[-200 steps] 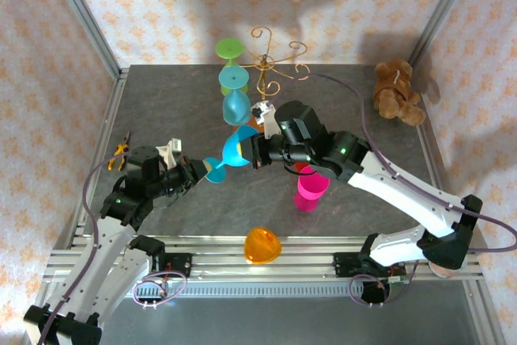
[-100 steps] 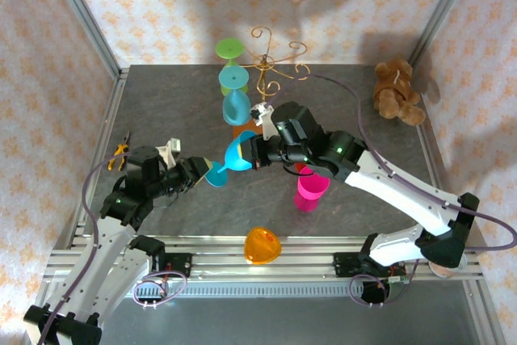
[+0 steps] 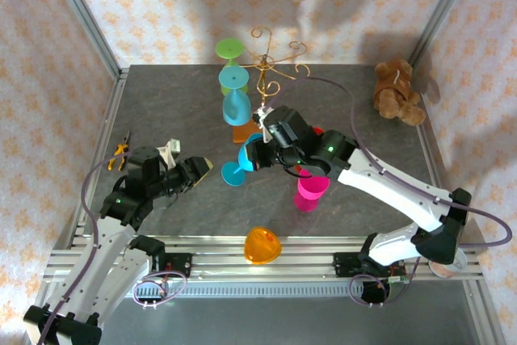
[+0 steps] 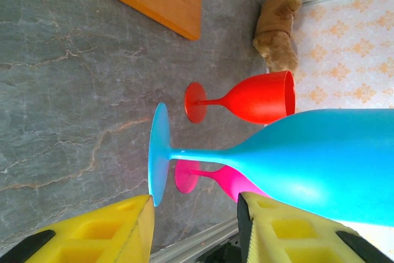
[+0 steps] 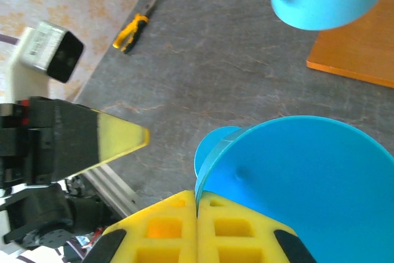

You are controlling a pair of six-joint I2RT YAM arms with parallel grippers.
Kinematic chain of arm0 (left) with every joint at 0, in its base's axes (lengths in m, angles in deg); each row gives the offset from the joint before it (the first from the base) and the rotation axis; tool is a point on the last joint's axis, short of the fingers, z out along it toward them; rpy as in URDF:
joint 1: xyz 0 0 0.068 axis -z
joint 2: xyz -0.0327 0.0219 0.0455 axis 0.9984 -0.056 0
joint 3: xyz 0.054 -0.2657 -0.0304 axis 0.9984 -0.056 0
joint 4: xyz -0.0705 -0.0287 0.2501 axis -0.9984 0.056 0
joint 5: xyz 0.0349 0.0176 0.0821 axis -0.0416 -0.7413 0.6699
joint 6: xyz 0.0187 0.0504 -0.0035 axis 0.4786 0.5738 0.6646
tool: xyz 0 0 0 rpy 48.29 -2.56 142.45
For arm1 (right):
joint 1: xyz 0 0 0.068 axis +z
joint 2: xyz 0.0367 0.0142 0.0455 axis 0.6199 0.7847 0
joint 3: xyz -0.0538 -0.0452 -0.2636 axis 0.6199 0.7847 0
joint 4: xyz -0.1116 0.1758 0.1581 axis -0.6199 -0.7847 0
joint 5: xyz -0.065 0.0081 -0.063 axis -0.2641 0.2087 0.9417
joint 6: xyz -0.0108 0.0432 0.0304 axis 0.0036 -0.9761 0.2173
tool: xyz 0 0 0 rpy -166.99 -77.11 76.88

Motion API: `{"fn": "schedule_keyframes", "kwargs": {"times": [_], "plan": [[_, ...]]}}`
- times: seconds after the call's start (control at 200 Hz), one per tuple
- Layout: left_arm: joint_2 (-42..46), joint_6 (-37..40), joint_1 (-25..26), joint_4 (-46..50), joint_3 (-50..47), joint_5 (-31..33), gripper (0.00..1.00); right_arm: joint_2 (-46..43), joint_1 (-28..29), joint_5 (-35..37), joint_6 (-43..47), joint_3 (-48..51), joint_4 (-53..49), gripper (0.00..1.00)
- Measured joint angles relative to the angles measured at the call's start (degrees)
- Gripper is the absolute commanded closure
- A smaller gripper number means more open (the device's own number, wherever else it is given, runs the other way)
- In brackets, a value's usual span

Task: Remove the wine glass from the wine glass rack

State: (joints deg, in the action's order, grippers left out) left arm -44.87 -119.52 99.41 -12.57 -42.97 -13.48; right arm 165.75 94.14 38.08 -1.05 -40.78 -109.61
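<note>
The blue wine glass (image 3: 242, 163) is off the rack, left of the table's middle, foot toward the table. My right gripper (image 3: 260, 149) is shut on its rim, and the wrist view shows both pads pinching the bowl's edge (image 5: 295, 177). My left gripper (image 3: 198, 169) stands open just left of the foot (image 4: 159, 152), its yellow fingers clear of the stem with nothing clamped. The wine glass rack (image 3: 271, 66), gold wire on an orange-brown base (image 3: 245, 132), stands at the back. A green glass (image 3: 230, 49) and a light blue glass (image 3: 235, 96) hang from it.
A pink glass (image 3: 311, 187) stands under my right arm, and a red glass (image 4: 246, 100) stands beyond it. An orange bowl (image 3: 262, 246) lies at the front edge. Pliers (image 3: 121, 149) lie at the left edge, and a teddy bear (image 3: 397, 90) sits back right.
My left gripper has opened and let go of the blue glass's foot. My right gripper has swung the glass more upright and brought its foot down toward the table.
</note>
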Motion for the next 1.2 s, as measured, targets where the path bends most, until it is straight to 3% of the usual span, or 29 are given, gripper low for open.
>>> {"fn": "schedule_keyframes", "kwargs": {"times": [1.201], "plan": [[-0.6, 3.0, 0.0, 4.5, 1.9, 1.9, 0.6, 9.9, 0.0, 22.9, 1.5, 3.3, -3.7, 1.0]]}}
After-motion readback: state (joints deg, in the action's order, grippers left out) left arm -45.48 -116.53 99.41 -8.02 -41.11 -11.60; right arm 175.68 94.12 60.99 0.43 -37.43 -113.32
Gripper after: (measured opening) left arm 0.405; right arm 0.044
